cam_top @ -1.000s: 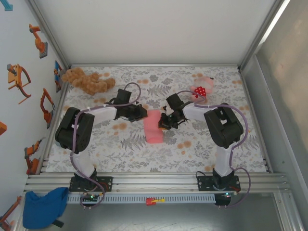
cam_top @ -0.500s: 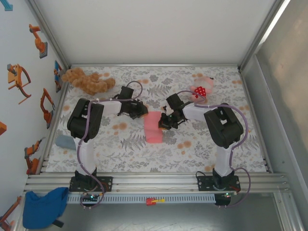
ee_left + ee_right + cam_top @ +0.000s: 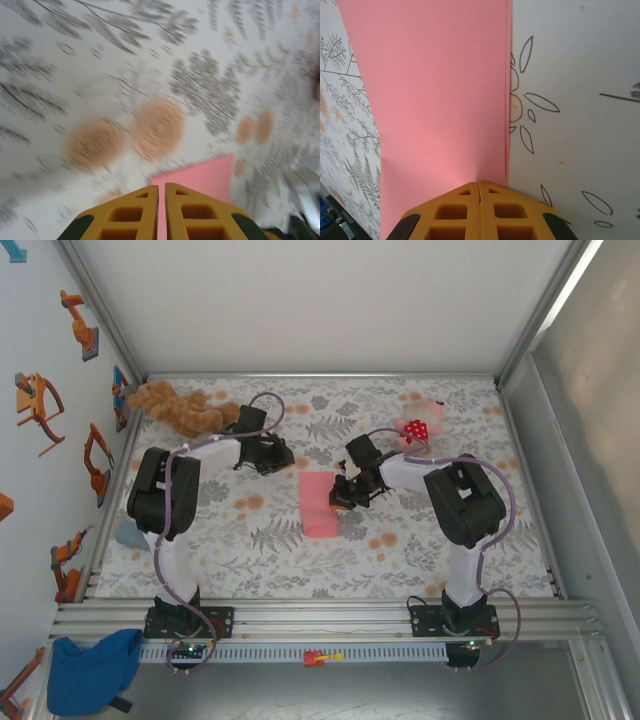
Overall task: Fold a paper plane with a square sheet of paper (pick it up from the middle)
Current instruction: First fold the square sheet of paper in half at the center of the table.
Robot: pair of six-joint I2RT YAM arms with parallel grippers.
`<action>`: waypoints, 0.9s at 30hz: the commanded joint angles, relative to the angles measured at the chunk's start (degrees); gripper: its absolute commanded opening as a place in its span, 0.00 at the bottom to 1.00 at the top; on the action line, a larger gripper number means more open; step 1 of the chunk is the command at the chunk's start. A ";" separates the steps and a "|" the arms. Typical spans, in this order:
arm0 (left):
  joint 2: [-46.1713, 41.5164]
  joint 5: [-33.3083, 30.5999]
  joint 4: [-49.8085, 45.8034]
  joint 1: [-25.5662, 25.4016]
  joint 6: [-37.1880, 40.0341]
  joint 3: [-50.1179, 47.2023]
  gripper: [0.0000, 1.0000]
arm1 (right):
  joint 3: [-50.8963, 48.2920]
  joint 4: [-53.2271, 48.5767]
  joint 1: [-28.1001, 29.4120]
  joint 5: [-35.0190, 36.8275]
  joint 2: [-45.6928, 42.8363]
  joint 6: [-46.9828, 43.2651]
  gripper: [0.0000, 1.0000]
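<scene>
- The right gripper (image 3: 479, 182) is closed, its two yellow fingers meeting with no gap. The tips sit over the square sheet of paper (image 3: 435, 90), just inside its right-hand edge. Whether they press on the paper cannot be told.
- The right wrist view gives the paper detail. The sheet is salmon pink and lies flat, and along that edge two layers run one just beside the other (the sheet is folded over).
- The left gripper (image 3: 161, 186) is closed to a hairline slit with nothing clamped between the fingers.
- The left wrist view is blurred. It shows one corner of the pink sheet on the table cover (image 3: 150, 75) just past the fingertips.
- The top view supplies the layout. The sheet is a narrow upright rectangle at mid-table between the two grippers.
- In that view the right gripper is at the sheet's right long edge. The left gripper is near its far left corner but clear of it.
- Further out (top view), a brown teddy bear (image 3: 180, 408) lies at the far left of the table.
- A pink plush toy (image 3: 418, 427) lies far right, behind the right arm.
- A blue cloth (image 3: 95, 670) lies off the table at near left.
</scene>
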 commanded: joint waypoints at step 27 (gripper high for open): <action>-4.53 3.78 -7.75 -7.42 0.06 -16.55 0.12 | -5.78 -10.24 0.07 19.32 11.09 0.19 0.00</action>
